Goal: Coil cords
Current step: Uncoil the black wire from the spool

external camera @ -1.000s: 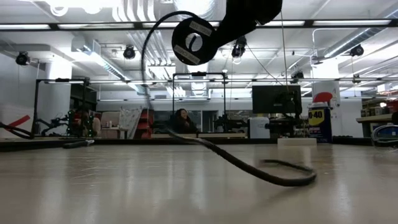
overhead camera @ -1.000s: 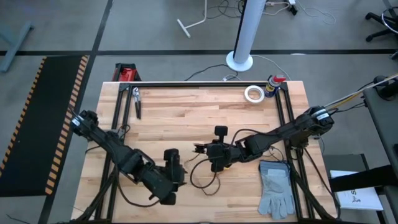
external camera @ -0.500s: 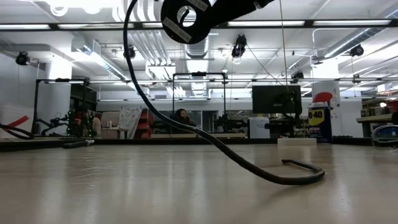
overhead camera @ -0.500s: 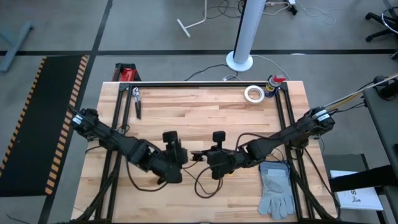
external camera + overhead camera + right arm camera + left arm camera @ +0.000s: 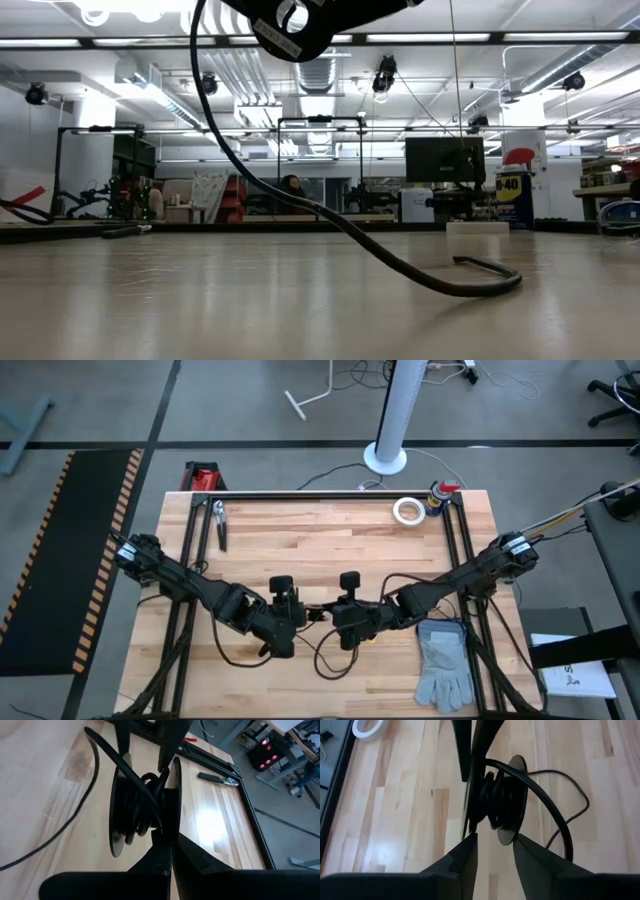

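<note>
- The table (image 5: 300, 540) is a pale wood top in a black frame, and both arms reach in to meet near its middle front.
- The glove (image 5: 443, 660), grey, lies flat at the right front corner.
- The left gripper (image 5: 296, 610) faces the right one just left of centre; in the left wrist view its fingers (image 5: 465, 860) stand spread, a gap between them, with the spool just beyond their tips.
- The right gripper (image 5: 326, 612) is held off the wood at mid-table; in the right wrist view its fingers (image 5: 155, 857) are pinched together on the rim of the spool.
- The spool (image 5: 142, 807) is a black reel of two round discs, held on edge between the two grippers, with cord wound on its core.
- The cord (image 5: 335, 655) runs off the spool in a loose loop on the wood just in front of the grippers; in the low view it hangs in a curve and ends in a bend lying on the tabletop (image 5: 470, 280).
- The tape roll (image 5: 407, 511), white, sits near the far right edge, beside a spray can (image 5: 440, 493).
- Pliers (image 5: 219, 523) lie near the far left corner.
</note>
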Tool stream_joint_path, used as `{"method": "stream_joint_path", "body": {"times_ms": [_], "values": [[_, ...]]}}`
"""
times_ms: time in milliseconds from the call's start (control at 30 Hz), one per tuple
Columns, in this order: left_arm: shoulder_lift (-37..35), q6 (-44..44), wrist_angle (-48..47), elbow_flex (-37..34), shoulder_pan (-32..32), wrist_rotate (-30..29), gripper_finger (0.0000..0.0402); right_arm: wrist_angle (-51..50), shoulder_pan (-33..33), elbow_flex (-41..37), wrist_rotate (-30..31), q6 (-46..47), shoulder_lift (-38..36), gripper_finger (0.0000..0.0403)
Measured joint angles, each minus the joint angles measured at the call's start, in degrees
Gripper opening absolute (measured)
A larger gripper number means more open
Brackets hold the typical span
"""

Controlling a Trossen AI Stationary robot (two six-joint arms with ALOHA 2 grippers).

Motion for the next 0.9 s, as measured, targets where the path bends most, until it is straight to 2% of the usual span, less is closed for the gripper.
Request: {"method": "stream_joint_path", "body": {"times_ms": [467,733,900], "values": [[-2.08,-4.36,-4.2,0.38,0.12,-0.35,0.0121,-0.61,0.07,-0.98,-0.25,-0.31,0.0,0.0],[-0.89,-3.06,-3.25,0.1,0.84,-0.01,0.011,1.29,0.17,-0.98,-2.04,-1.91,0.0,0.0],[-0.2,-1.83,-2.54,0.06,1.15,0.08,0.0122,2.98,0.15,-0.98,-3.15,-2.72,0.0,0.0]]}}
